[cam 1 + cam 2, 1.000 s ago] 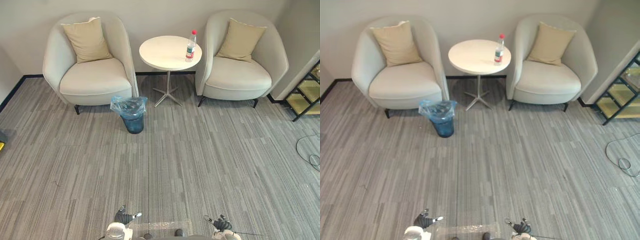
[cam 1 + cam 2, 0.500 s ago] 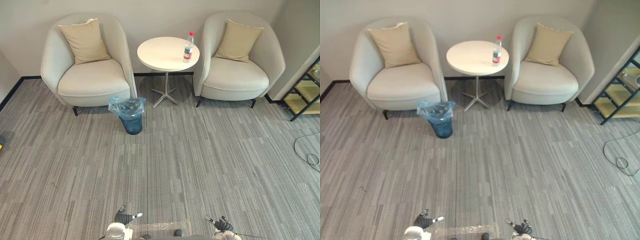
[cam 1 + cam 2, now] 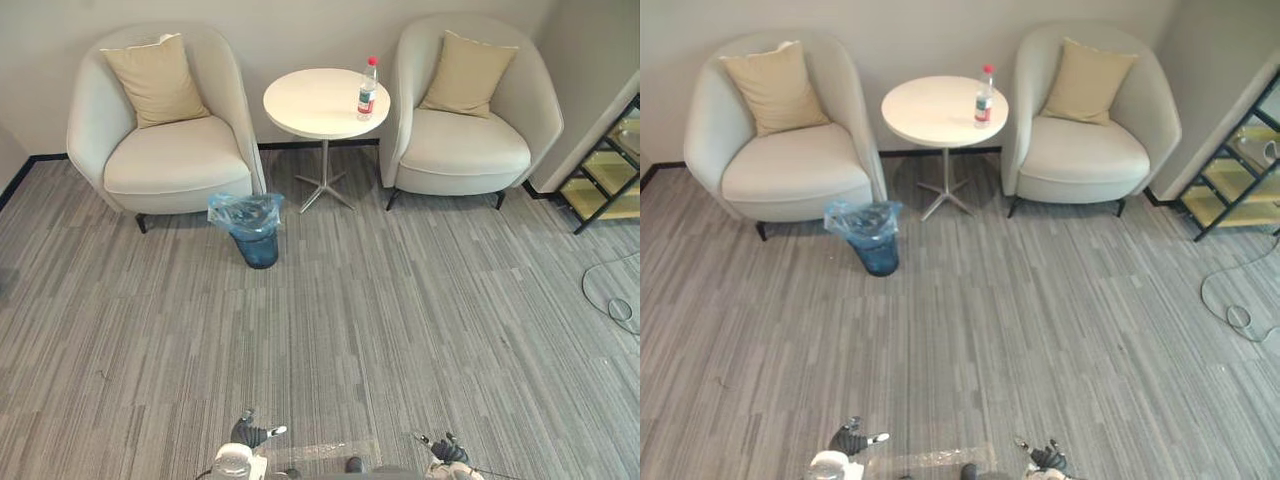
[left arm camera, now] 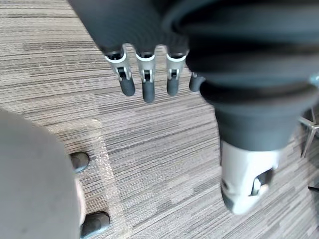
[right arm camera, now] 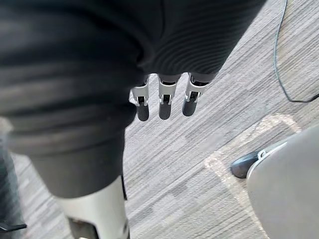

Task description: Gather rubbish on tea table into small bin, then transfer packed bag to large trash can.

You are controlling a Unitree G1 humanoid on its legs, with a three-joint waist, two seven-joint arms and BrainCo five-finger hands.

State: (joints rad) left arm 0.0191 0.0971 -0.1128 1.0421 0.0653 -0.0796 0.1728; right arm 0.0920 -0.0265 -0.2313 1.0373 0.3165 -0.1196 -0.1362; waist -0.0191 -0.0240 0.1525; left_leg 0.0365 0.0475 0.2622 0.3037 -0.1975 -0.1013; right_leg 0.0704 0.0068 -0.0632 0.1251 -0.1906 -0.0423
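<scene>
A clear plastic bottle [image 3: 367, 89] with a red cap and red label stands upright near the right edge of the round white tea table [image 3: 315, 103], far across the room. On the carpet in front of the table's left side sits a small blue bin [image 3: 250, 228] lined with a blue plastic bag. My left hand [image 3: 250, 433] and right hand [image 3: 445, 449] hang low at the near edge of the head views, far from the table. In the wrist views the left hand's fingers [image 4: 144, 74] and the right hand's fingers [image 5: 163, 97] hang straight and relaxed over the carpet, holding nothing.
Two cream armchairs [image 3: 165, 130] [image 3: 465, 115] with tan cushions flank the table against the wall. A black shelf frame [image 3: 610, 170] stands at the right edge. A cable loop [image 3: 615, 305] lies on the grey carpet at the right.
The whole picture has shifted left and slightly up, so the camera has moved. The bottle, bin and both hands keep their places and poses.
</scene>
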